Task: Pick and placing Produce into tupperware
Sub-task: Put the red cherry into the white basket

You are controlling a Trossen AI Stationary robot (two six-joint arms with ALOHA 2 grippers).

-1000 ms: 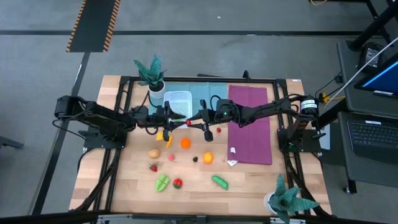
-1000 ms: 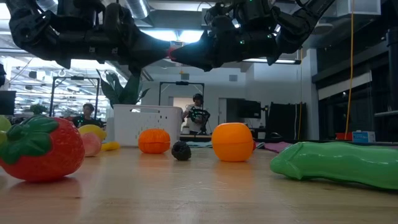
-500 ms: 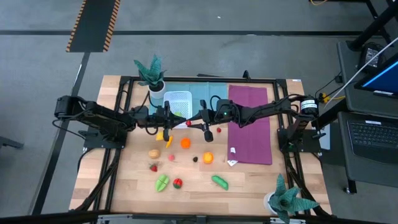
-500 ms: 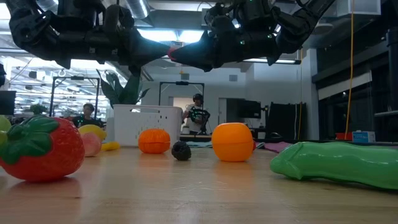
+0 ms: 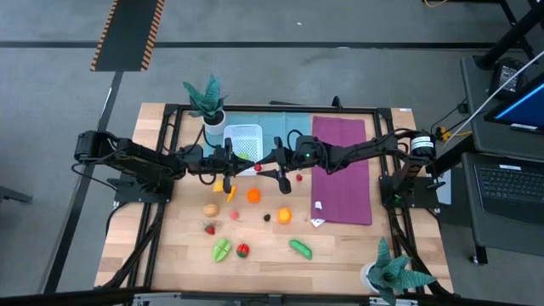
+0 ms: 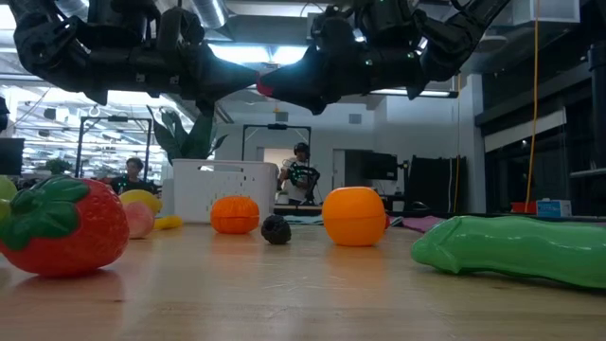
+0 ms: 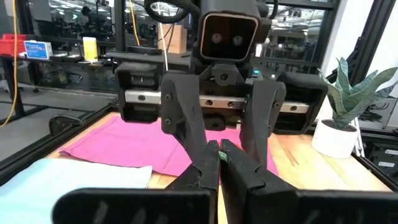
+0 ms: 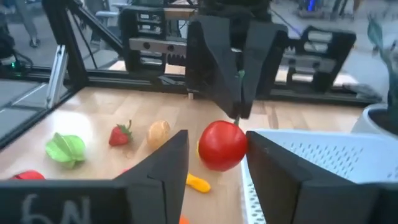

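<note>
Left tool (image 5: 245,165) clenched on red fruit (image 8: 222,145) stem; right tool (image 5: 270,167) fingers apart beside it. Your move: container (image 5: 241,134) lies near, 12 o'clock from left tool.

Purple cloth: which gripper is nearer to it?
Right. The right gripper sits off the purple cloth's inner edge, above the table; the left gripper faces it from farther away, on the side away from the cloth.

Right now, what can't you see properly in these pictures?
- Left wrist view: the left gripper, shut on the green stem of the red toy fruit, hides the fruit itself.
- Low view: the wall of the tupperware hides whatever is inside.
- Low view: the strawberry and the green vegetable are cut off by the picture's edges.
- High view: the dark piece is too small to name.
</note>
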